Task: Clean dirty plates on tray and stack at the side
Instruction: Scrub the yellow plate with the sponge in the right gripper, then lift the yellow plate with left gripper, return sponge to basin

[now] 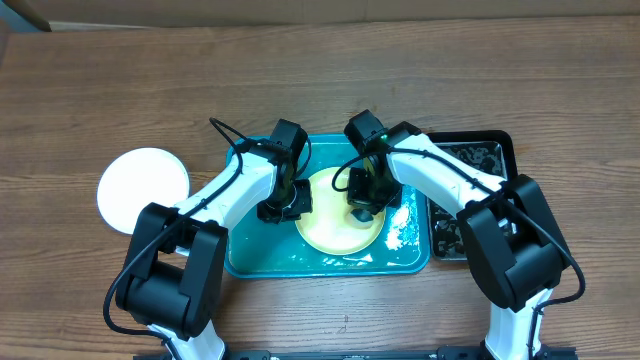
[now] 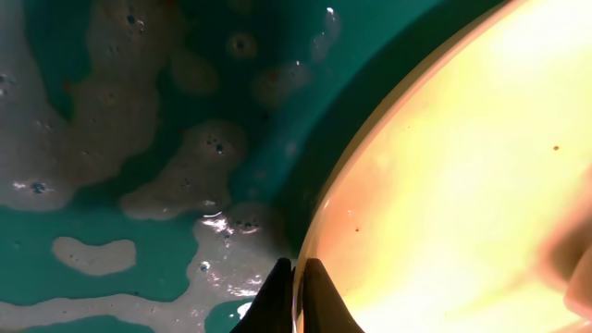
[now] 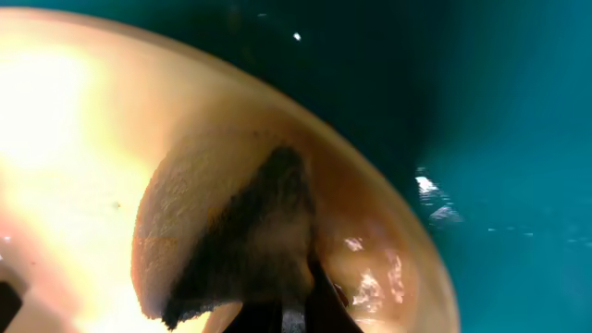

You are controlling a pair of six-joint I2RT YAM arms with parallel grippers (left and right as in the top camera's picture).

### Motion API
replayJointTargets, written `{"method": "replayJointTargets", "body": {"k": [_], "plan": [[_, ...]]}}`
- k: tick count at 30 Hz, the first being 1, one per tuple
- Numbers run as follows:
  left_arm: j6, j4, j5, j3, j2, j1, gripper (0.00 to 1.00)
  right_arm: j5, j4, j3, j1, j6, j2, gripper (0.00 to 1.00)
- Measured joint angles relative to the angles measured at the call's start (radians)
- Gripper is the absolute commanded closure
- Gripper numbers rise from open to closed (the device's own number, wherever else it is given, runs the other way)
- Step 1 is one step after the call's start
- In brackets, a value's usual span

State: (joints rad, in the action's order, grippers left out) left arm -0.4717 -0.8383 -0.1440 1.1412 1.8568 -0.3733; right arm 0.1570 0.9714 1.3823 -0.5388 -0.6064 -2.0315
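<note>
A pale yellow-green plate [image 1: 335,225] lies in the teal tray [image 1: 250,262]. My left gripper [image 1: 283,208] is shut on the plate's left rim; in the left wrist view the fingers [image 2: 298,301] pinch the plate's edge [image 2: 444,185]. My right gripper [image 1: 362,208] is over the plate's right part, shut on a brownish sponge [image 3: 231,231] that presses on the plate [image 3: 74,120]. A white plate [image 1: 143,188] lies on the table left of the tray. A third plate is not in view.
A black tub [image 1: 478,160] with dark bits stands right of the tray. Foamy water covers the tray floor [image 2: 111,120], with light glare [image 1: 405,232] at its right end. Wooden table [image 1: 100,80] all around.
</note>
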Motion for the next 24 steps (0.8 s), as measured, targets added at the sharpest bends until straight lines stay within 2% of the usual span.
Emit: {"method": "replayJointTargets", "body": {"k": [9, 15, 20, 24], "plan": [[0.000, -0.002, -0.002, 0.002, -0.003, 0.000, 0.96, -0.050, 0.033, 0.014, 0.011, 0.108, 0.026, 0.96], [0.000, -0.018, 0.011, 0.002, -0.013, 0.001, 0.96, -0.100, 0.040, 0.027, 0.039, 0.146, 0.159, 0.96], [0.000, -0.031, 0.062, -0.007, -0.059, 0.001, 0.96, -0.121, 0.085, 0.049, 0.097, 0.158, 0.285, 0.96], [0.000, -0.045, 0.135, -0.007, -0.149, 0.001, 0.96, -0.143, 0.154, 0.051, 0.184, 0.162, 0.308, 0.96]]}}
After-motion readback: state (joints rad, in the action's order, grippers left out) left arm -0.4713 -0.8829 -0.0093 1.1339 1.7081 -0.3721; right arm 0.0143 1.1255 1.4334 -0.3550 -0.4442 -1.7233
